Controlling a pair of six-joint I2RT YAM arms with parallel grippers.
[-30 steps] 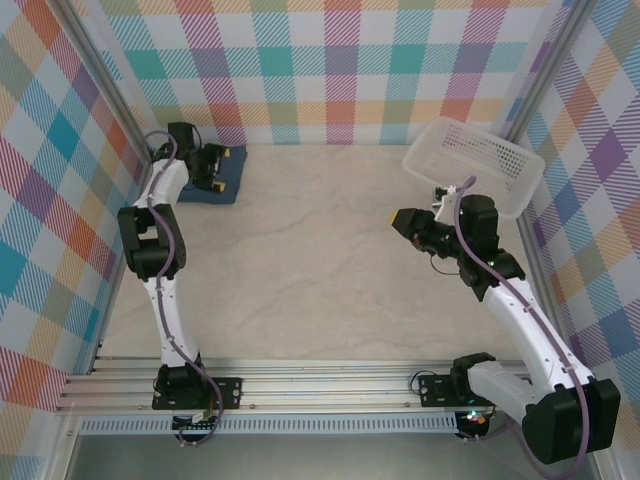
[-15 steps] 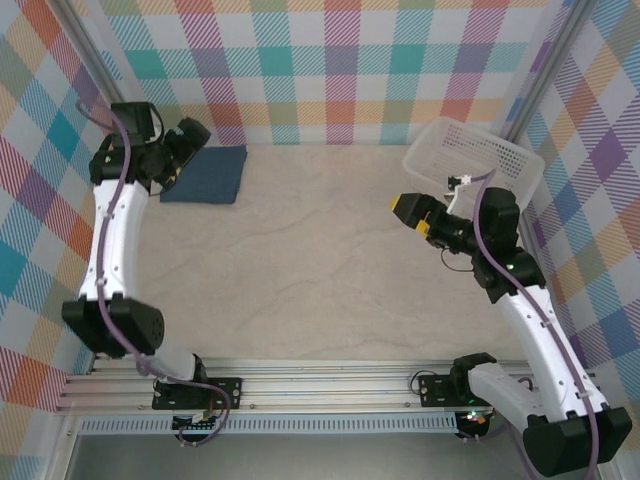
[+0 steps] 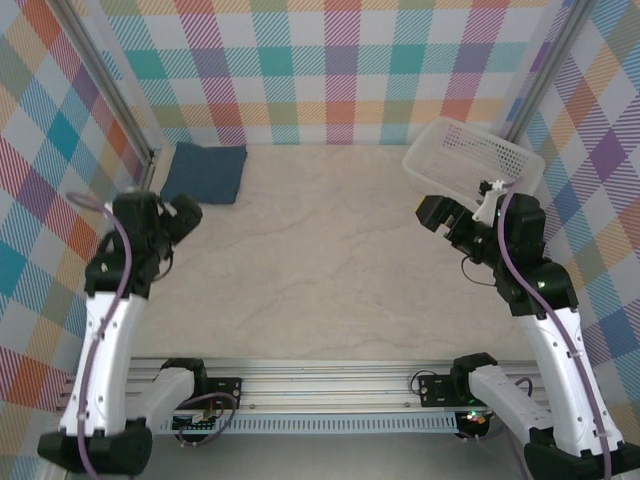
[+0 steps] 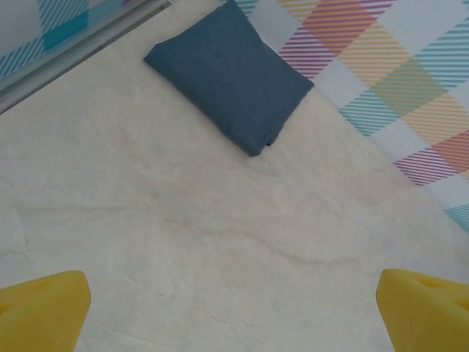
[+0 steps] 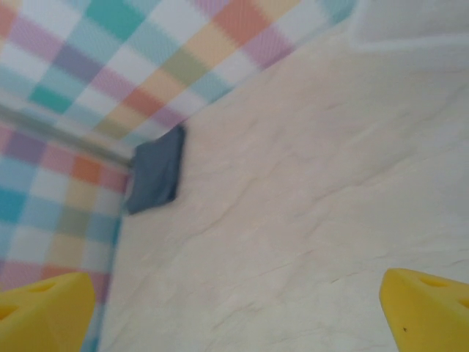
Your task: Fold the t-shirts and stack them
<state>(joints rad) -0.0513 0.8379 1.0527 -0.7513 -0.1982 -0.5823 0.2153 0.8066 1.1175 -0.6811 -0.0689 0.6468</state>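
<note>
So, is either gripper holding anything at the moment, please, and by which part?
Nothing: left gripper and right gripper are open; the folded t-shirt lies untouched.

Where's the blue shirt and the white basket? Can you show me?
Folded dark denim-blue cotton t-shirt (image 3: 205,172): top view, middle of the folded cloth.
White mesh plastic basket (image 3: 480,150): top view, on its white mesh.

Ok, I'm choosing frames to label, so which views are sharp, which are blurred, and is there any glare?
Top external view: sharp and evenly lit, with no glare or hard shadows. Left wrist view: the folded t-shirt is crisp, while the near yellow fingertips look slightly soft. Right wrist view: smeared throughout, with the t-shirt's edges and the plaid wall fuzzy.
</note>
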